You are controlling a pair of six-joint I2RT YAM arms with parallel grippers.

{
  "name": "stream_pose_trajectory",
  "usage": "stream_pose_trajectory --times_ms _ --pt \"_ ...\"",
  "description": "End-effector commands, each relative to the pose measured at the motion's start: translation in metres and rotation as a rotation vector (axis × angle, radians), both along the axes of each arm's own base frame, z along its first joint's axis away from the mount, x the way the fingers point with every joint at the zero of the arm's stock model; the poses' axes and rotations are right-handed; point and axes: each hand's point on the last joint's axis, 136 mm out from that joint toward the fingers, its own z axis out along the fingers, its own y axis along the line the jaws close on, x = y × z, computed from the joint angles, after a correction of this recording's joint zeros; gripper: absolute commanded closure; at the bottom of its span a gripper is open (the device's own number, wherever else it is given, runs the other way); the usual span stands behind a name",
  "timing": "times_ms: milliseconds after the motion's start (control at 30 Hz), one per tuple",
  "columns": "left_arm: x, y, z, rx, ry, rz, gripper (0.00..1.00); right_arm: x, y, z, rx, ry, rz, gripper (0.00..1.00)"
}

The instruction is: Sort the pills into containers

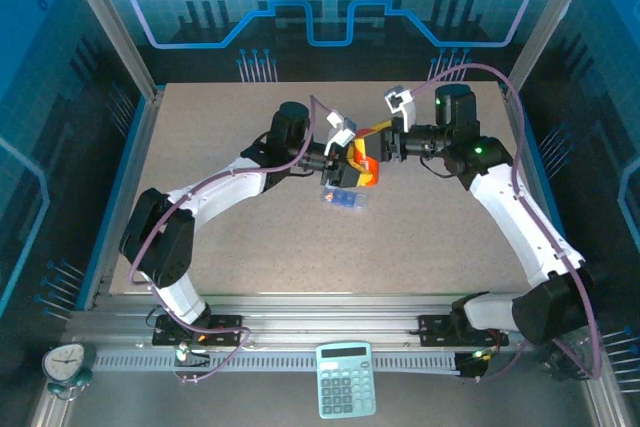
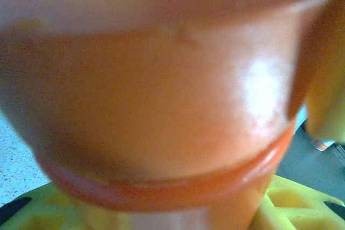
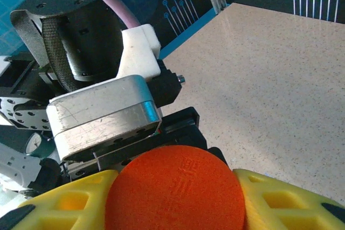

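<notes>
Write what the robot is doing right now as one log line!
left pincer: holding orange bottle | right pincer: shut on bottle cap | pill box: on table

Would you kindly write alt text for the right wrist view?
A round, opaque orange plastic cap is clamped between the yellow plastic fingers of the right gripper. Behind it sits the left arm's grey metal wrist housing; speckled beige tabletop stretches right.

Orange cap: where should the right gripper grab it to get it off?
Pinch the orange cap across its round rim, coming end-on along its axis. The left gripper holds the bottle by its body, leaving the cap's face toward the right gripper, whose fingers flank it.
</notes>
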Motion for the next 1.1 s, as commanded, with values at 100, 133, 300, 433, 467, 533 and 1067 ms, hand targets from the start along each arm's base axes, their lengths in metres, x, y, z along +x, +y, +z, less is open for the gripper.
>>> stream_pose_trajectory --times_ms 100,133,300,433,467,533,1067 --pt "0.015 0.001 0.017 -0.027 -0.162 0.080 0.01 0.017 -0.016 -0.009 0.022 0.048 -0.153 0.82" --pt "0.013 0.002 0.016 -0.026 -0.167 0.079 0.01 0.020 -0.019 -0.010 0.029 0.051 -0.171 0.82" --pt "0.005 0.008 0.006 -0.010 -0.176 0.081 0.01 0.034 -0.039 -0.024 0.027 0.069 -0.261 0.81" --pt "0.003 0.016 0.000 0.005 -0.181 0.133 0.01 0.047 -0.061 -0.040 0.016 0.068 -0.363 0.81" --pt "0.004 0.018 -0.002 0.008 -0.182 0.149 0.01 0.051 -0.066 -0.044 0.012 0.064 -0.388 0.81" --pt "0.006 0.022 -0.004 0.013 -0.191 0.199 0.01 0.058 -0.080 -0.054 -0.003 0.051 -0.452 0.81" --pt "0.049 0.088 0.012 0.028 -0.369 0.736 0.01 0.083 -0.152 -0.118 -0.146 -0.164 -0.859 0.80"
